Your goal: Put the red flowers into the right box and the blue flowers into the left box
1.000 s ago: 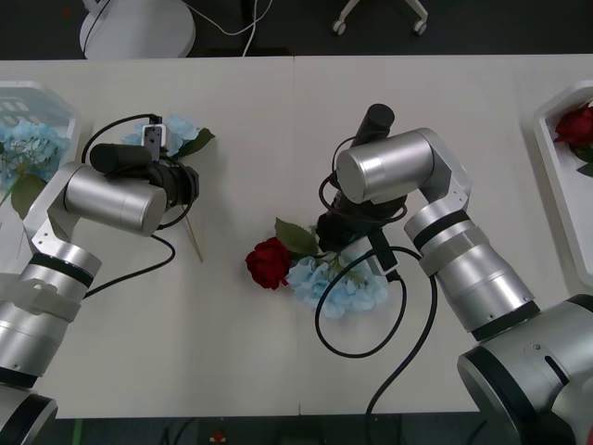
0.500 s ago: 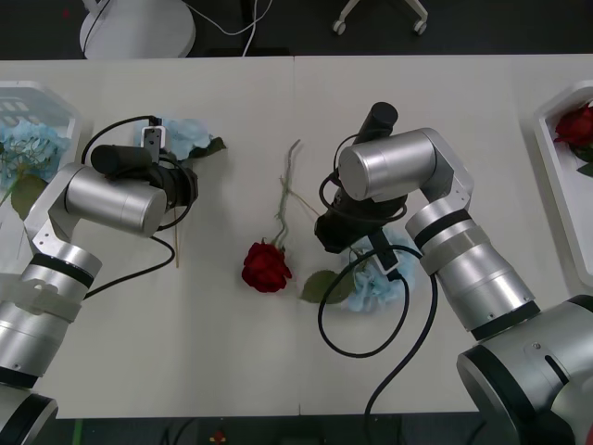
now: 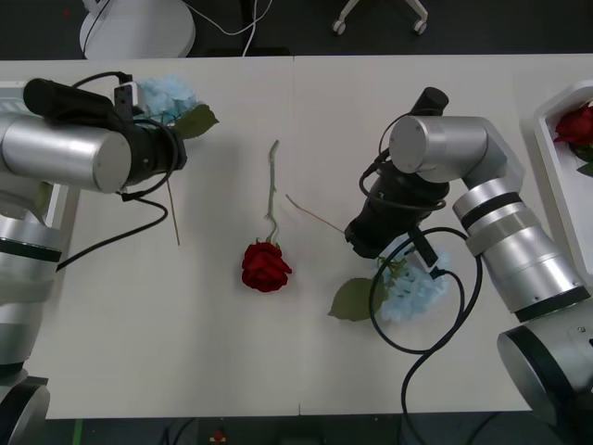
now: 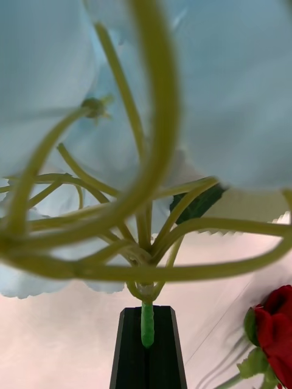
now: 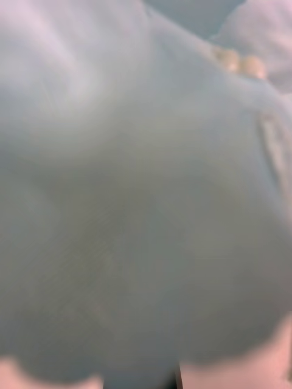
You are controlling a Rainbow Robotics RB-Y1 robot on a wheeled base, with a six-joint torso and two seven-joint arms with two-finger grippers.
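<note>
My left gripper (image 3: 159, 116) is at the back left, raised over the table and shut on a blue flower (image 3: 170, 93). Its thin stem hangs down beside the arm, and its pale petals (image 5: 140, 182) press against the left wrist camera. My right gripper (image 4: 148, 349) has its black fingers shut on the green stem of another blue flower (image 3: 412, 289), held right of centre with a leaf (image 3: 352, 301) drooping. One red flower (image 3: 266, 267) lies loose mid-table, and its head (image 4: 280, 331) is beside the right gripper. Another red flower (image 3: 574, 125) lies in the right box (image 3: 554, 176). The left arm covers most of the left box (image 3: 7, 88).
Black cables loop from both wrists over the table. The rose's long stem (image 3: 272, 185) runs toward the back. White chair bases stand on the dark floor beyond the table's far edge.
The left arm has lifted its blue flower up and toward the back left. The right arm has pulled the other blue flower rightward off the rose, which now lies alone.
</note>
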